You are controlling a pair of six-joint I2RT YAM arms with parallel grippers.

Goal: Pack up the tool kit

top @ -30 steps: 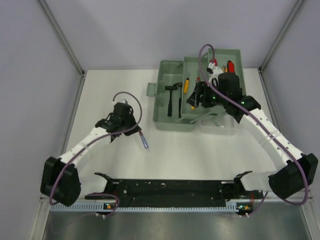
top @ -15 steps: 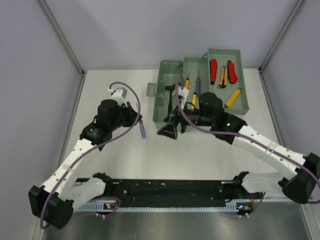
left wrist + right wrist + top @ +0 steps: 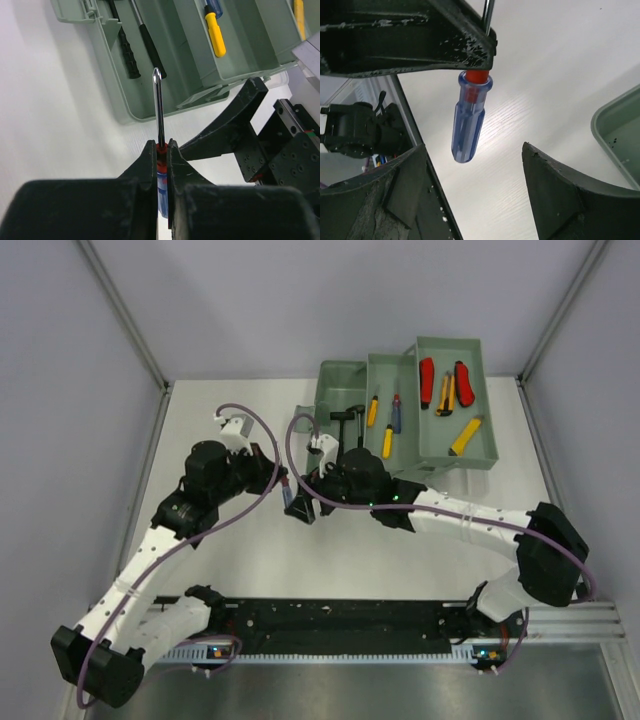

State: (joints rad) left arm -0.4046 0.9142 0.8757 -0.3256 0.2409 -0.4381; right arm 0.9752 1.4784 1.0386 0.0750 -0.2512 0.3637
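1. Hammer (image 3: 350,425), screwdrivers (image 3: 427,378) and knives (image 3: 465,435) already lie in the open tool kit (image 3: 483,375).
2. Left gripper (image 3: 160,150) clamps the blue screwdriver (image 3: 468,122) near the kit; right gripper (image 3: 472,150) gapes, holding nothing.
3. Remaining: stow it, close up.

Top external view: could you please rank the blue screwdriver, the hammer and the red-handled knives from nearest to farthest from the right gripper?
From the right gripper:
1. The blue screwdriver, just to its left, between its open jaws.
2. The hammer, in the left compartment of the toolbox.
3. The red-handled knives, in the far right tray.
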